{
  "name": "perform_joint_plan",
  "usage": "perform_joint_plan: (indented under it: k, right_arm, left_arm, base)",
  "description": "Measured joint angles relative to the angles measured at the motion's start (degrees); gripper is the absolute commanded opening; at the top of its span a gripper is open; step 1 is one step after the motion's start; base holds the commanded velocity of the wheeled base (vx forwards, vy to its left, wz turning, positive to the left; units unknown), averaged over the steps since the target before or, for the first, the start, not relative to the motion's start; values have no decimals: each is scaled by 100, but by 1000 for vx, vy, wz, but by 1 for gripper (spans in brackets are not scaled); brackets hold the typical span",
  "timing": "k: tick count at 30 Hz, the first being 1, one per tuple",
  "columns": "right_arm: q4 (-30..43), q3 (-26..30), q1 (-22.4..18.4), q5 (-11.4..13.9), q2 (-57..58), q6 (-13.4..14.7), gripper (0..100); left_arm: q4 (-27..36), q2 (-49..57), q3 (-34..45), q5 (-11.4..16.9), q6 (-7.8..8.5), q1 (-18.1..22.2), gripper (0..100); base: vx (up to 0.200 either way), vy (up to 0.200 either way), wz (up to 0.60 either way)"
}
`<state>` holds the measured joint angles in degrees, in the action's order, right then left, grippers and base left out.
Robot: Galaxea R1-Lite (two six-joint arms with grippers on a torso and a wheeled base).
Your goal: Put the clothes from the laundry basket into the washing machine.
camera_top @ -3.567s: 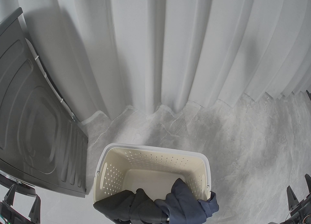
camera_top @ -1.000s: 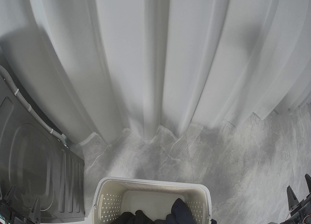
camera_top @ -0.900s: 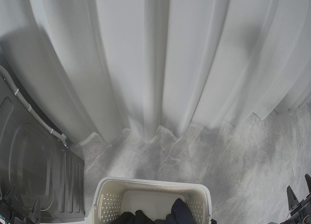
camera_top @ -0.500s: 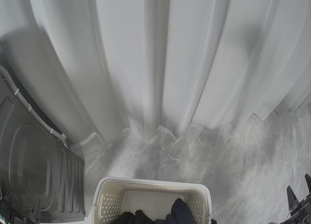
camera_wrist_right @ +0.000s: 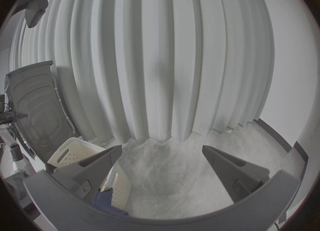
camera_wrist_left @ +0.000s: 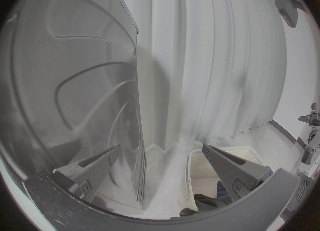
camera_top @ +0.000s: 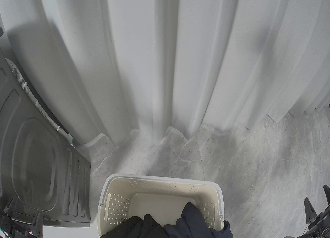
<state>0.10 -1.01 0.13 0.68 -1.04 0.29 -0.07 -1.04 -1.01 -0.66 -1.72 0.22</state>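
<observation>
Left gripper (camera_wrist_left: 160,148): jaws spread wide, holding nothing. Right gripper (camera_wrist_right: 161,148): jaws spread wide, holding nothing. The laundry basket (camera_top: 161,179) stands on the floor (camera_top: 268,166) between the two grippers. Dark clothes (camera_top: 185,223) are heaped at the basket's near end, with one blue piece hanging over the rim on the right gripper's side. The washing machine (camera_top: 37,166) presents a grey ribbed panel close ahead of the left gripper, just beside the basket. A white curtain (camera_top: 172,59) hangs beyond both grippers.

The head camera looks down over the near laundry basket (camera_top: 118,202) at the far curtain (camera_top: 165,59). Both low wrist cameras share them, the left close beside the washing machine (camera_wrist_left: 66,74).
</observation>
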Motion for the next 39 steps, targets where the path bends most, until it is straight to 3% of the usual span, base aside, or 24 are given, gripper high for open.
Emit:
perform_joint_plan:
  k: [34, 39]
  right_arm:
    - [0, 0, 5, -2, 0, 6, 100]
    - [0, 0, 5, 2, 0, 6, 100]
  left_arm:
    - [0, 0, 0, 9, -11, 7, 100]
    - [5, 0, 0, 4, -16, -1, 100]
  base:
    - [-200, 0, 0]
    - [0, 0, 0]
